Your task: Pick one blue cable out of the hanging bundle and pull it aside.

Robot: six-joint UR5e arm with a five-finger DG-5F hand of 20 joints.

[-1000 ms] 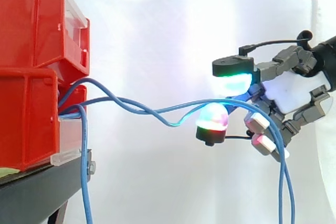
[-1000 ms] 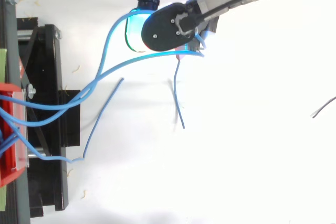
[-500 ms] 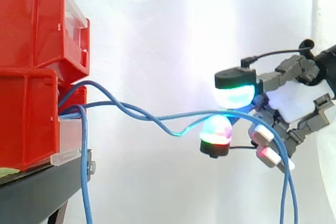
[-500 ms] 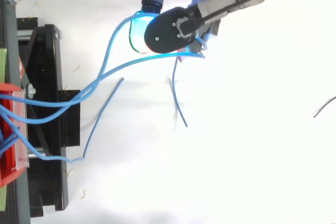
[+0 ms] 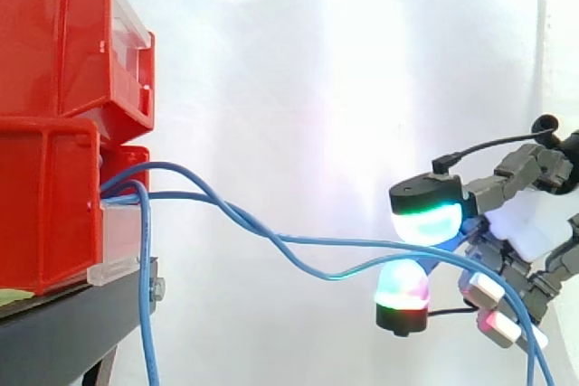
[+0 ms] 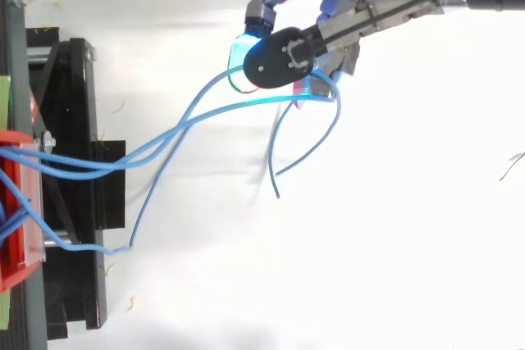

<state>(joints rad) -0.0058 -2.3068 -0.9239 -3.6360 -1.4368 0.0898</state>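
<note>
Hand [image 5: 523, 223] sits low at right, fingers curled. Blue cable [image 5: 353, 242] is pinched between an upper green-cyan pad [image 5: 432, 221] and a lower red-green pad. A second blue strand [image 5: 327, 274] sags beside it into the same pinch (can't tell if it's actually gripped). Both run left to the red bins [image 5: 54, 133]. Top view adds the slack loop [image 6: 336, 116] trailing past the hand. A third cable [image 5: 143, 314] drops beside the black stand [image 5: 63, 332]. White curtain [image 5: 298, 61] behind.
</note>
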